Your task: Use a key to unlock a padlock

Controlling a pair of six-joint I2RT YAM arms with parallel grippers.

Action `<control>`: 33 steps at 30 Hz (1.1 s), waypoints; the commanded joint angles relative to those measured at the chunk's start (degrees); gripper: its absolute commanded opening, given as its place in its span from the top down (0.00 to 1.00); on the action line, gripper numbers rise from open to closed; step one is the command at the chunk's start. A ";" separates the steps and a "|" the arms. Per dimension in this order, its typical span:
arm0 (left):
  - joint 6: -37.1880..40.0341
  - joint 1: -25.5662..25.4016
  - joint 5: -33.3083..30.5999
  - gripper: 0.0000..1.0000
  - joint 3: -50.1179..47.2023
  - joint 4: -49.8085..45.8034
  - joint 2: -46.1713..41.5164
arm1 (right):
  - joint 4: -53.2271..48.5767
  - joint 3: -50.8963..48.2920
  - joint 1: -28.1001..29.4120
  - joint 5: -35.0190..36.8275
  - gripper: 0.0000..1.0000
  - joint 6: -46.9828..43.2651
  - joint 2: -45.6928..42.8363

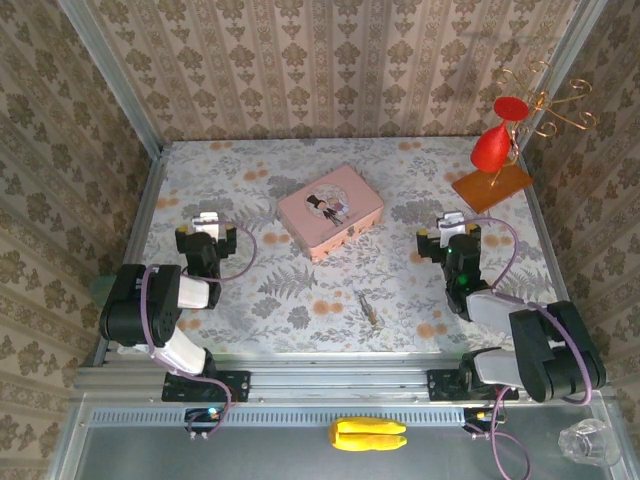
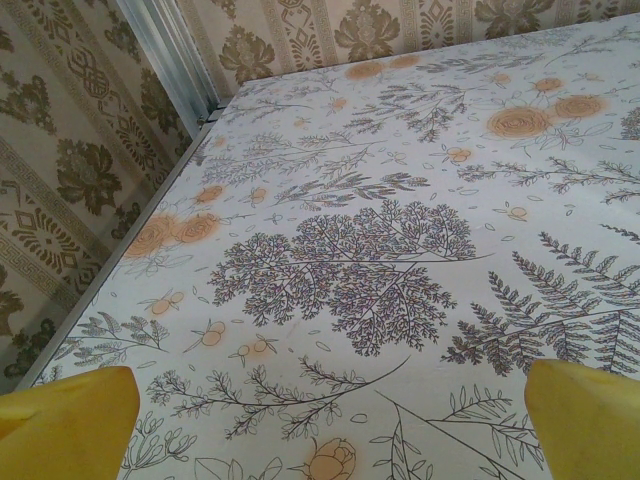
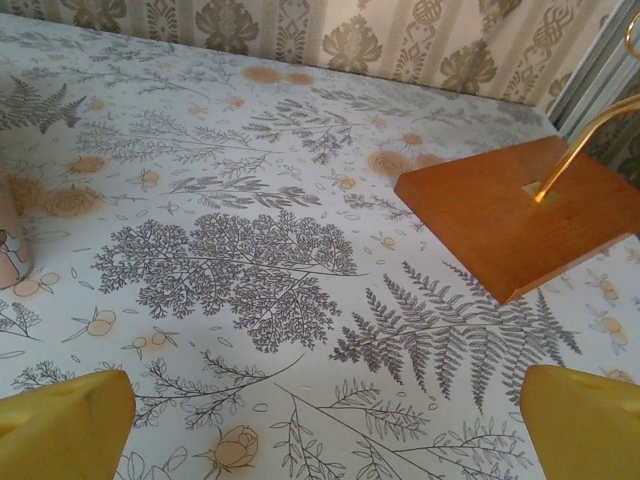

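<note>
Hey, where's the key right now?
In the overhead view, the key lies on the table, near its front edge and about midway across, a little in front of the pink tin.

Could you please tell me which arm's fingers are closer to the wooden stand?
The right arm's fingers: the wooden stand lies just ahead of them, while the left arm's fingers sit far off beyond the pink tin.

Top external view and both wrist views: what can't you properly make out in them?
Top external: small metal piece on the cloth, too small to tell key from padlock.
Top external: clear object near the bottom right corner, too indistinct to name.
Right wrist: pink tin, cut off by the left edge.
Right wrist: gold stem of the wooden stand, cut off by the right edge.
</note>
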 commanded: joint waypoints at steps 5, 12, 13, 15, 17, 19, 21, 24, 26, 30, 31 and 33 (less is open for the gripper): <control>-1.05 0.05 -0.62 0.00 0.18 0.18 -0.81 | 13.14 0.30 -3.93 -9.83 0.00 5.35 8.69; -1.08 0.11 -0.56 0.00 0.18 0.17 -0.74 | 6.63 5.95 -5.42 -9.80 0.00 7.19 13.39; -1.05 0.15 -0.51 0.00 0.18 0.18 -0.80 | 6.87 6.08 -5.53 -9.54 0.00 7.40 13.50; -1.08 0.16 -0.57 0.00 0.18 0.19 -0.80 | 6.62 6.12 -5.53 -9.48 0.00 7.34 13.41; -1.08 0.10 -0.57 0.00 0.18 0.19 -0.87 | 6.44 6.08 -5.54 -9.50 0.00 7.41 13.32; -1.09 0.15 -0.55 0.00 0.18 0.12 -0.84 | 6.41 6.15 -5.53 -9.36 0.00 7.34 13.28; -1.08 0.20 -0.46 0.00 0.16 0.17 -0.84 | 6.48 6.00 -5.53 -9.45 0.00 7.36 13.27; -1.03 0.11 -0.48 0.00 0.18 0.19 -0.84 | 6.56 6.02 -5.53 -9.34 0.00 7.32 13.27; -1.06 0.15 -0.50 0.00 0.18 0.17 -0.87 | 6.54 6.00 -5.54 -9.35 0.00 7.32 13.28; -1.04 0.16 -0.53 0.00 0.18 0.10 -0.81 | 6.60 6.04 -5.53 -9.32 0.00 7.34 13.27; -1.08 0.11 -0.48 0.00 0.18 0.17 -0.80 | 6.61 6.05 -5.52 -9.30 0.00 7.32 13.24; -1.06 0.11 -0.52 0.00 0.18 0.22 -0.77 | 6.35 6.08 -5.53 -9.47 0.00 7.41 13.28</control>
